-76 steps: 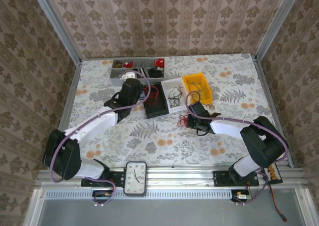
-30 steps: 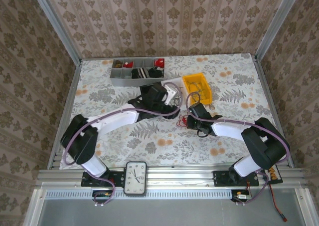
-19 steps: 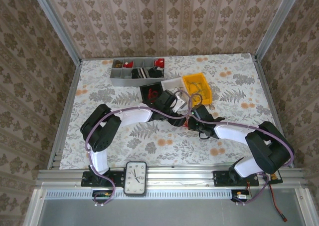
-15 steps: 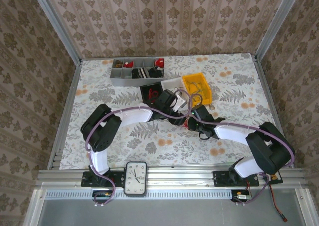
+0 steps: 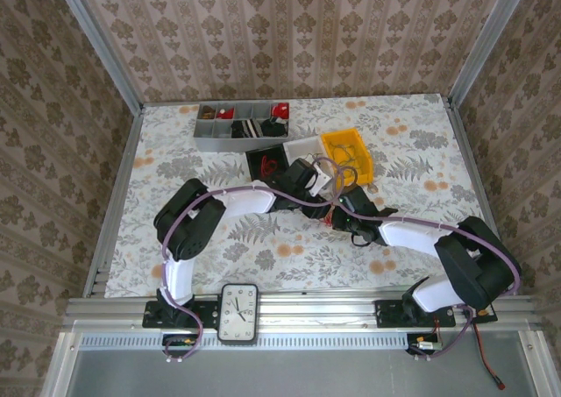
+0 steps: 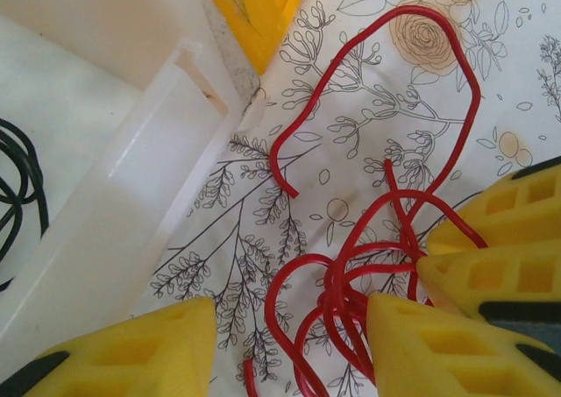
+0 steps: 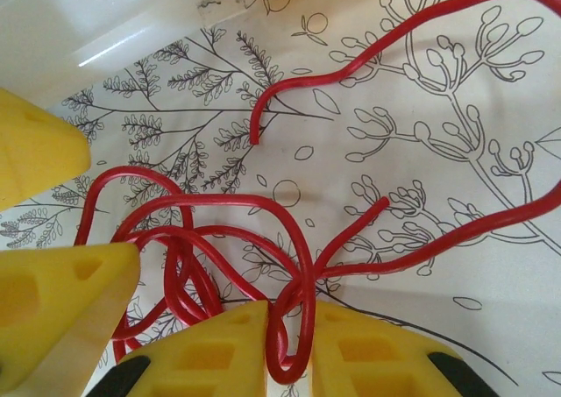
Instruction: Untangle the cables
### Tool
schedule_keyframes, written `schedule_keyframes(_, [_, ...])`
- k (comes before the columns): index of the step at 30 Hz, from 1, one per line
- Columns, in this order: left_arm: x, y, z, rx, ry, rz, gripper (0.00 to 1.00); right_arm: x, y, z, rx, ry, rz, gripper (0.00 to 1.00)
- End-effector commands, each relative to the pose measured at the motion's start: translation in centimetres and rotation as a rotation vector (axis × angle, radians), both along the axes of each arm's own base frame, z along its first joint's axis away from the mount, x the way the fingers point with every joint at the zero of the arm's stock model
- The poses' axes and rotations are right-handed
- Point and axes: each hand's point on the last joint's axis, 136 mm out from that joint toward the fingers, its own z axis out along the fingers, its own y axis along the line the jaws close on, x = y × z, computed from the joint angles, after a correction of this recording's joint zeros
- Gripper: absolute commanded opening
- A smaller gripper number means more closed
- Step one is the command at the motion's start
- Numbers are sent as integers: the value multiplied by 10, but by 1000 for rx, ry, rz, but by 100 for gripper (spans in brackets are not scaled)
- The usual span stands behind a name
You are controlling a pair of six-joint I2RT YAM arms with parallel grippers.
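Centrally, white bin [image 6: 114,204] with black cables [image 6: 35,165], yellow bin [image 6: 254,11], red cables [image 6: 337,292] outside

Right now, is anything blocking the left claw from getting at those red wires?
Nothing visible does. The left gripper is open with a finger on each side of the red wires on the table. The right gripper pinches the same bundle close alongside; the white bin stands off to the side.

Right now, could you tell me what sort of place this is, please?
Likely a robot test booth: brown damask wallpaper panels, a floral-print tablecloth and a yellow plastic parts bin.
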Motion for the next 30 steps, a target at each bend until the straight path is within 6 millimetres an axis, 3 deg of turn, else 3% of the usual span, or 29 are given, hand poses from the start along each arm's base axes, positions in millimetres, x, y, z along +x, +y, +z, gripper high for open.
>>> schedule_keyframes(1, [4,-4,-5,4,8,24,45,-12,-6,-8,-35,34,17,18])
schedule_keyframes(5, [4,-4,-1,-15,10,21,44,-13,-7,-9,-36,36,16,18])
schedule_keyframes(15, [6,11,32,-108,-64,63,54,-14,-7,-10,-37,39,13,18])
schedule_keyframes(22, [5,16,18,-83,-33,80,53,-13,-7,-11,-37,45,12,18])
schedule_keyframes(30, [12,14,4,-42,-15,108,43,-13,-7,-11,-36,43,11,18])
